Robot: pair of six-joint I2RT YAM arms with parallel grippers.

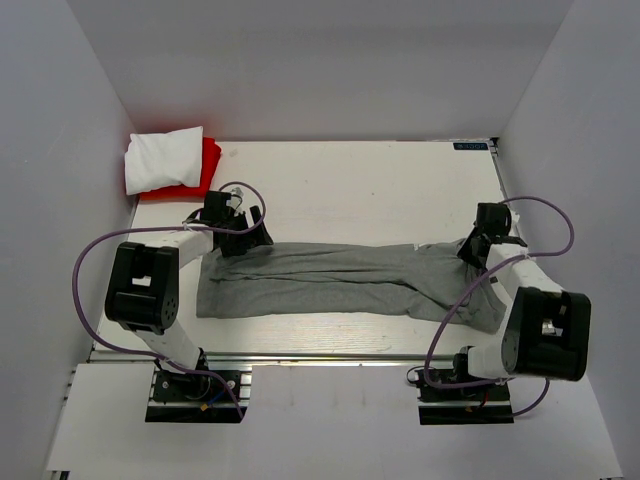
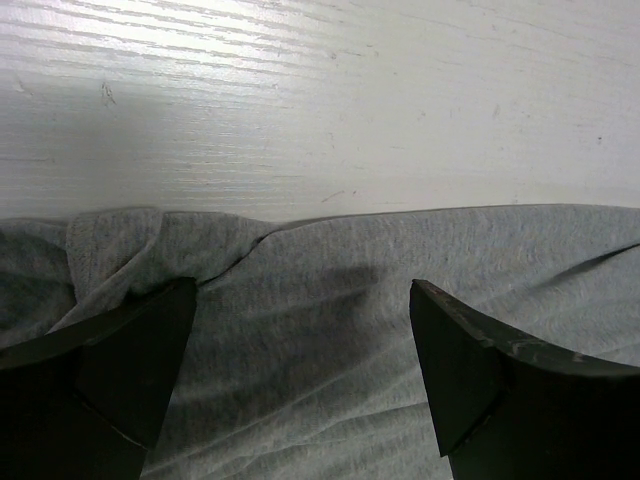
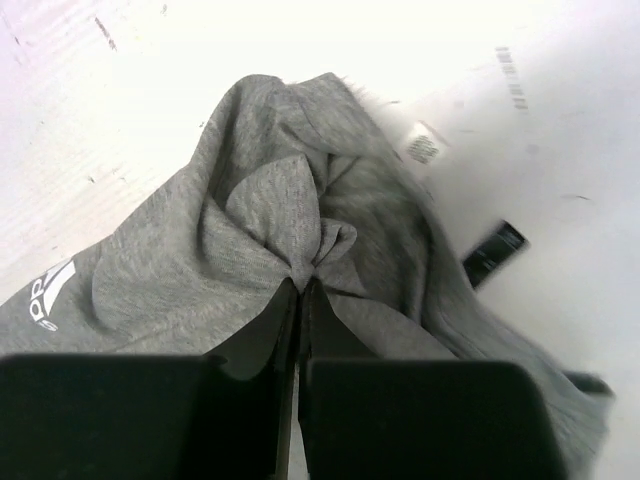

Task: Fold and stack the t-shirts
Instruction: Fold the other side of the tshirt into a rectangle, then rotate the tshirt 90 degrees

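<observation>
At the far left corner of the white tabletop we see a folded white shirt lying on top of a red shirt. The red cloth shows along the pile's right and near edges.

Just nearer and to the right of that pile, the left hand sits at the far left corner of a grey shirt. This shirt lies as a long, creased band across the middle of the tabletop, reaching from the left arm to the right arm.

Through the left wrist camera we see the left hand spread wide open. Its two dark fingers stand well apart over the grey shirt, close to the cloth's far edge. A small ridge of fabric rises by the left finger. We cannot tell whether the fingertips touch the cloth.

At the right end of the band, the right hand is at the shirt's far right corner. Through the right wrist camera we see the right hand closed, pinching a gathered bunch of the grey shirt that puckers into folds at the fingertips. A white striped logo shows on the cloth at the left. A small white tag and a black label lie at the cloth's right side.
</observation>
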